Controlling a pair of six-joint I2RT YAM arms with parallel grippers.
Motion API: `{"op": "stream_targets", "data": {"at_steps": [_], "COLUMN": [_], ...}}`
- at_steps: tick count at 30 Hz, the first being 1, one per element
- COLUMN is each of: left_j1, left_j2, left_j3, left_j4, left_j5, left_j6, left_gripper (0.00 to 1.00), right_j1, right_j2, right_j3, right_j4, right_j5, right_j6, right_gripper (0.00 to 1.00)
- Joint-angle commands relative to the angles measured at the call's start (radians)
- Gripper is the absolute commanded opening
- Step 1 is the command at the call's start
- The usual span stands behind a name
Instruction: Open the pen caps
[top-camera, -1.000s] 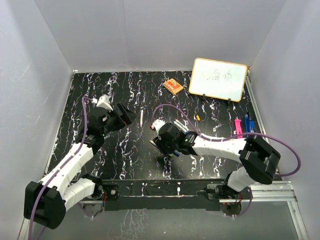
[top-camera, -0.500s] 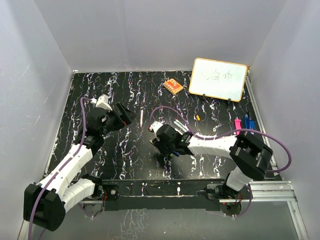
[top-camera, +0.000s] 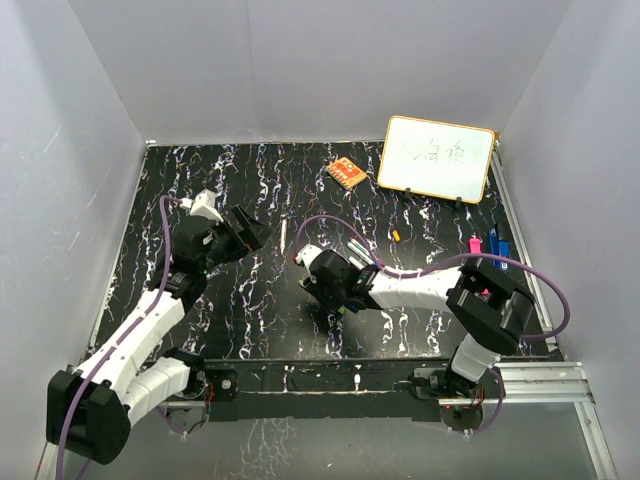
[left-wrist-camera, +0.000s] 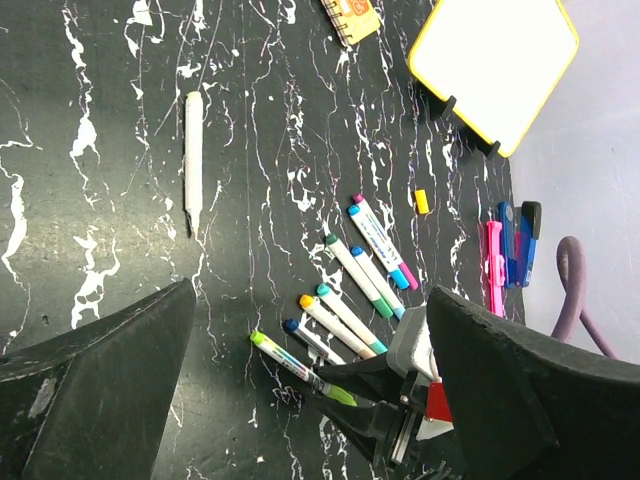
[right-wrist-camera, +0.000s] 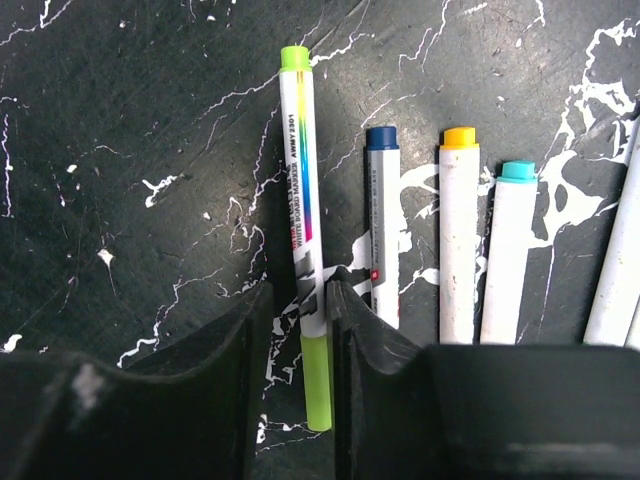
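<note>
1. Top view: high behind the arms, looking down on the whole black white-veined table (top-camera: 250, 180).
2. Left wrist: moderately high, obliquely down on a row of thin white plastic markers (left-wrist-camera: 357, 275).
3. Right wrist: very near the same row, at its lime green plastic pen cap (right-wrist-camera: 317, 385).

Soft, even light falls from above. The black table with white streaks (top-camera: 250, 180) has only faint, soft shadows. The white board with a yellow rim (left-wrist-camera: 495, 55) glows washed out at upper right. The black fingers (right-wrist-camera: 150, 400) of the right gripper (right-wrist-camera: 301, 285) at the bottom look dark and fuzzy; the white marker pens (right-wrist-camera: 458, 240) are sharp.
</note>
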Motion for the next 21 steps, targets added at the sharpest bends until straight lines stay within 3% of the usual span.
{"op": "stream_targets", "data": {"at_steps": [1, 7, 12, 21], "left_j1": [-0.004, -0.004, -0.003, -0.003], "left_j2": [-0.05, -0.082, -0.101, -0.064], "left_j3": [0.006, -0.016, -0.067, -0.227], "left_j4": [-0.017, -0.004, 0.094, 0.434], "left_j5": [-0.038, -0.055, 0.014, 0.188], "left_j6": [0.009, 0.009, -0.015, -0.156], "left_gripper": [0.99, 0.98, 0.98, 0.98], "right_j1": [0.007, 0.009, 0.007, -0.006], "right_j2": [0.025, 0.019, -0.06, -0.168], "right_j3": [0.03, 0.027, 0.055, 0.122], "right_j4": [0.038, 0.044, 0.057, 0.125], "right_j5": [-0.01, -0.019, -0.011, 0.003], "right_j6": [-0.014, -0.002, 0.018, 0.076], "right_gripper": [0.23, 0.0, 0.0, 0.0]}}
